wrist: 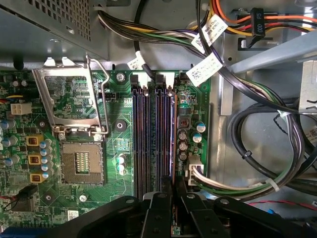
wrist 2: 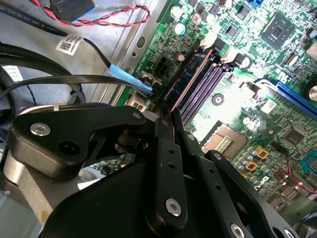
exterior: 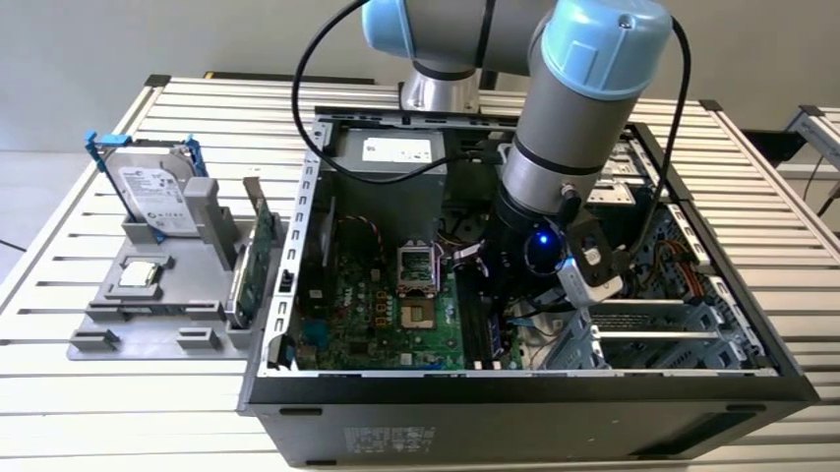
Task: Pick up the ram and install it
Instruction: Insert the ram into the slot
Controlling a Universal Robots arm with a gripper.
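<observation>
Reaching down into the open computer case [exterior: 525, 393], the gripper [wrist: 172, 191] has its fingers [wrist 2: 166, 163] closed tight on the ram [wrist: 172, 134], which stands on edge in the outermost memory slot directly below. Just beside it lie the other memory slots [wrist: 148, 139]; farther off sits the open processor socket [wrist: 81, 161].

Evenly and softly lit from overhead in the exterior view, pale counter [exterior: 118, 393] bright, case [exterior: 525, 413] interior shadowed. Sharp on the motherboard [wrist: 119, 124] in both wrist views; nearest black tool [wrist 2: 166, 148] dim, slightly soft.
</observation>
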